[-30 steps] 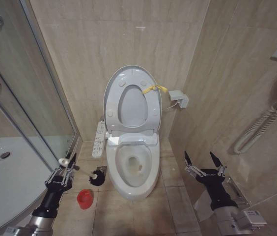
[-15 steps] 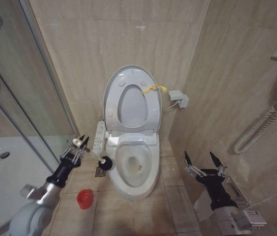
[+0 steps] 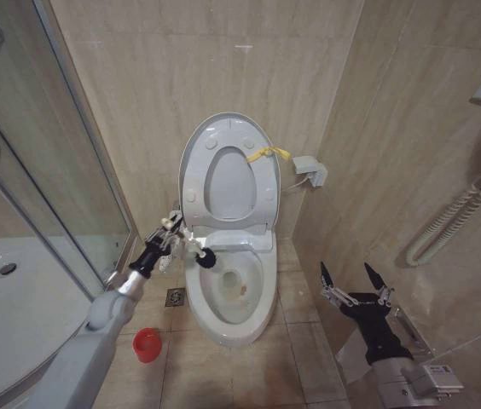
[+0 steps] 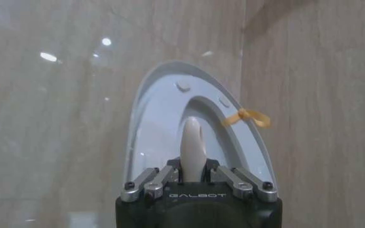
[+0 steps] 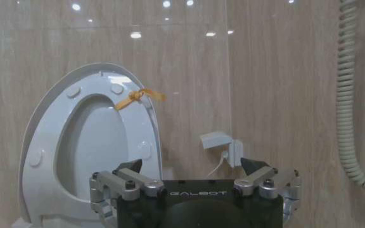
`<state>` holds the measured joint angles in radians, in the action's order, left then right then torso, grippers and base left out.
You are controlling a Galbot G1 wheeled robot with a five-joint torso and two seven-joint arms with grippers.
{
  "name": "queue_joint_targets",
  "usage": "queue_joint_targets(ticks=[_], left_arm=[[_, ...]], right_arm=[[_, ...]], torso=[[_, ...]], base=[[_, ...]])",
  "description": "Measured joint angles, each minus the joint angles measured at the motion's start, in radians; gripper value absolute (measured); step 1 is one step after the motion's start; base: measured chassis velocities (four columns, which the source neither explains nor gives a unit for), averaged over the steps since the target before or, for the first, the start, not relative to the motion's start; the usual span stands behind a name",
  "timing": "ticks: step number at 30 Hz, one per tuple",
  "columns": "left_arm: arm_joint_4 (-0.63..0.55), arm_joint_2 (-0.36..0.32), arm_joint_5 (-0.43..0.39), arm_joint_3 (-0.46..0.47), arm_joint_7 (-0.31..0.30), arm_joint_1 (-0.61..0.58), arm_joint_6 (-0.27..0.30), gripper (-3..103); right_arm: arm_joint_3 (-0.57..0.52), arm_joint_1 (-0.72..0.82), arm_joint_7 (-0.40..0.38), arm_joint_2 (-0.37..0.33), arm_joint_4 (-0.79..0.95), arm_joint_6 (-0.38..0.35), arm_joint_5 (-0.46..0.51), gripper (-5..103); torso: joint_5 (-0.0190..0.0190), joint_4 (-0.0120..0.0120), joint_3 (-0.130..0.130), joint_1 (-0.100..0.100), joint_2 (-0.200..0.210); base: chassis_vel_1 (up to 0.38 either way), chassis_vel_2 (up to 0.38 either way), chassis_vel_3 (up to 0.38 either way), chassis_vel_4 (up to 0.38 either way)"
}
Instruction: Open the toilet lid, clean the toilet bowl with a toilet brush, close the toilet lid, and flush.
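With its fingers closed on the thin white handle, the left pincer [image 3: 172, 228] holds the toilet brush [image 3: 199, 252] at the far-left rim of the toilet bowl [image 3: 232, 294]. Handle runs from the pincer down and right; dark bristle head sits over the bowl's left edge, at the rear part of the opening. In the left wrist view the handle [image 4: 193, 149] stands between the closed fingers [image 4: 146, 184], pointing toward the raised lid. Left arm reaches in diagonally from the near left.

Right pincer [image 3: 356, 281] hangs low at the near right, well apart from the toilet, fingers spread wide, gripping nothing. Right wrist view shows the same: both finger assemblies [image 5: 127, 183] set wide, nothing between them.

Toilet lid [image 3: 196, 158] stands upright against the far wall, the seat ring raised flat against it. Yellow strap [image 3: 266, 154] tied at the lid's right rim. Bowl uncovered, slightly stained inside.

Floor: beige tiles; small red cup holder [image 3: 147, 343] stands on the floor near left of the bowl, well apart from the brush. Small floor drain [image 3: 176, 296] between holder and bowl.

Room: beige tiled walls meeting in a corner right of the toilet. Glass shower enclosure [image 3: 44, 162] with white tray on the left. Coiled white hose [image 3: 449, 217] on the right wall. White control panel [image 3: 172, 240] just left of the bowl.
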<state>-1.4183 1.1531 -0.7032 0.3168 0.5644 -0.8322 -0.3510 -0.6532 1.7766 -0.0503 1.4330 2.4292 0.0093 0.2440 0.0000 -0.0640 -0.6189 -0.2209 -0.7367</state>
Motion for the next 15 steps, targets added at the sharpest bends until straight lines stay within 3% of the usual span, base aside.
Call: queue_joint_targets(ticks=[3, 7, 15], left_arm=[[0.034, 0.014, 0.0, -0.027, 0.004, 0.037, -0.001, 22], [0.184, 0.081, 0.016, -0.131, 0.005, 0.153, -0.007, 22], [0.364, 0.145, 0.07, -0.219, 0.004, 0.226, -0.036, 22]], right_arm=[[0.0, 0.0, 0.0, 0.0, 0.0, 0.0, 0.0, 100], [0.0, 0.0, 0.0, 0.0, 0.0, 0.0, 0.0, 100], [0.0, 0.0, 0.0, 0.0, 0.0, 0.0, 0.0, 100]], torso=[[0.0001, 0.0002, 0.0, 0.0, 0.0], [0.0001, -0.0003, 0.0, 0.0, 0.0], [0.0002, 0.0, 0.0, 0.0, 0.0]], base=[[0.0, 0.0, 0.0, 0.0], [0.0, 0.0, 0.0, 0.0], [0.0, 0.0, 0.0, 0.0]])
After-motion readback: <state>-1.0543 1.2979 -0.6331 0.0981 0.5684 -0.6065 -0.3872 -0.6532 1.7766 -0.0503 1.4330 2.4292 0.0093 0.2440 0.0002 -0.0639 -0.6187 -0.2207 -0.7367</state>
